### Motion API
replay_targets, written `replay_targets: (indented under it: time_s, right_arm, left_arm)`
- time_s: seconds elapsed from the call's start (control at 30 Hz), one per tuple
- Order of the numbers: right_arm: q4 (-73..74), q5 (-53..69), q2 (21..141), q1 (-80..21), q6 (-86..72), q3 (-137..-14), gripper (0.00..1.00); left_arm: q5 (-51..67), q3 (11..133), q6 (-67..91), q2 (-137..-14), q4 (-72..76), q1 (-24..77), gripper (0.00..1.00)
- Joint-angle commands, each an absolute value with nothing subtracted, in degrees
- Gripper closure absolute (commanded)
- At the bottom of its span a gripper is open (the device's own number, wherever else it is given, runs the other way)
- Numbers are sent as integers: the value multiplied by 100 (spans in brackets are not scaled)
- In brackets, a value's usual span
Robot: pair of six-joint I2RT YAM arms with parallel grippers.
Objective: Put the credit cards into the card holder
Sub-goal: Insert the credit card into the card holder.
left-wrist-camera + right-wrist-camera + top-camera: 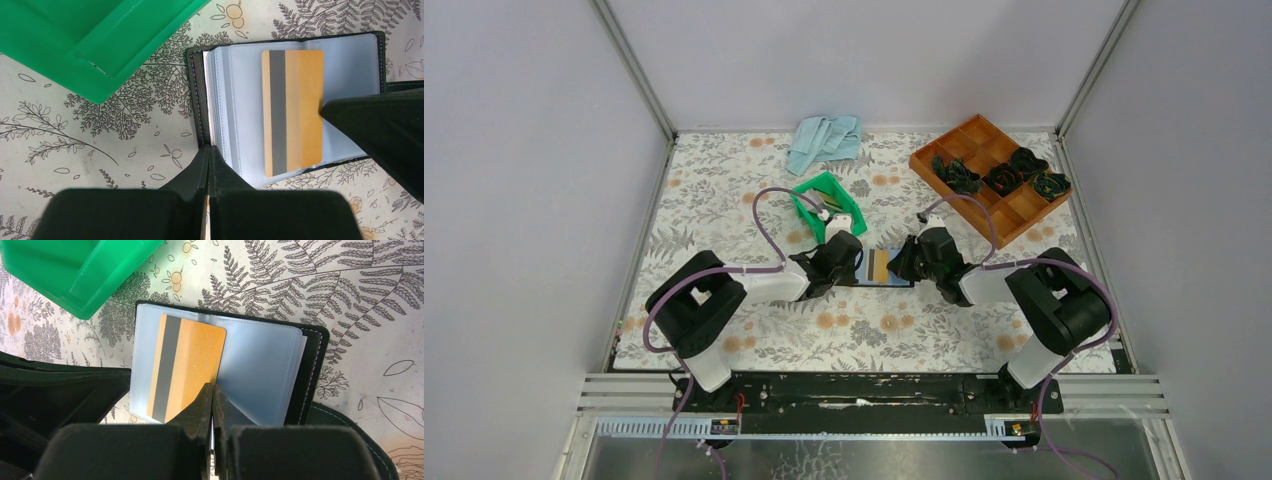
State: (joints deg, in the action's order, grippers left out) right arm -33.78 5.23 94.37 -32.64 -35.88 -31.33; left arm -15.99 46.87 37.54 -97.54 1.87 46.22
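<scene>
Tabletop (894,335), floral, carries the green bin (809,205) and, at its five o'clock, the open card holder (902,270), between my two arms. A gold credit card (292,112) with a grey stripe lies against its clear sleeves (345,75); slotted in or on top, I cannot tell. My left fingers (197,170) are pressed together at the holder's edge. My right fingers (200,407) are closed too, tips at the card's edge.

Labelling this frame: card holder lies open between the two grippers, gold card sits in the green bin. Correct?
No. The gold card lies on the open card holder's clear sleeves, not in the green bin; the left wrist view shows it. Rest stands.
</scene>
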Motion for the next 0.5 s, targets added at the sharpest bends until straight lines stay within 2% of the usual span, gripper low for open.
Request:
replay_targets:
  time_s: [0.0,0.47]
  right_arm:
    - [-3535,748,9494,-3305,-3623,-3340,98]
    - [-3841,978,9738,-3320,-3786,-3372,97]
  left_arm:
    - [-1533,4581,3674,-9971,-64,4657,100]
    - [-1532,4626,3656,-10002,-89,4665,100]
